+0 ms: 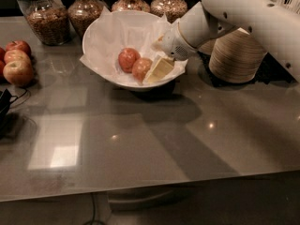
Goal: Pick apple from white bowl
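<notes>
The white bowl [96, 41], lined with crumpled white paper, stands at the back middle of the grey table. Two apples lie in it. The red-orange apple [141, 68] is on the right, and a darker red apple [128, 59] touches it on the left. My gripper [154, 62] reaches into the bowl from the right on the white arm and looks open. Its lower beige finger [160, 69] rests right next to the red-orange apple's right side. The upper finger is mostly hidden by the paper and wrist. No apple is held.
Several red-yellow apples [16, 62] sit together at the left edge. Glass jars [44, 18] stand along the back. A stack of beige paper bowls [236, 55] stands right of the white bowl, under the arm. A black object with cables [4, 109] lies at the left.
</notes>
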Available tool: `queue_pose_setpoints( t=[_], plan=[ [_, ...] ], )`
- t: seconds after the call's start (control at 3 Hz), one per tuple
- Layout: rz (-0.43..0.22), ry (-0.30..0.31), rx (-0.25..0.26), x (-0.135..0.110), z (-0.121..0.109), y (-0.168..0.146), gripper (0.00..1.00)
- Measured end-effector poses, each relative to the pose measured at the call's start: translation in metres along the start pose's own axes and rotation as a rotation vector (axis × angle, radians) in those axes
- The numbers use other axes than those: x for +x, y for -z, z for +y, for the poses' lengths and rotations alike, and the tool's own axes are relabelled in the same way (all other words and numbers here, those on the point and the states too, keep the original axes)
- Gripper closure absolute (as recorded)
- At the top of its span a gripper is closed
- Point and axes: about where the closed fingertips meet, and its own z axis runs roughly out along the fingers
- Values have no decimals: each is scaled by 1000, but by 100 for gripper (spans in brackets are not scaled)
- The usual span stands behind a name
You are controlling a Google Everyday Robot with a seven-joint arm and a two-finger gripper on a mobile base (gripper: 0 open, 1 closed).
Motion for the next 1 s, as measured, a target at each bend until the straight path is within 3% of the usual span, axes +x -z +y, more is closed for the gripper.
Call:
queue_pose_setpoints(
  t=[0.33, 1.0],
  plan=[
    [7, -30, -10, 10, 3, -12, 26],
    [12, -18, 10, 2, -10, -6, 25]
  ],
)
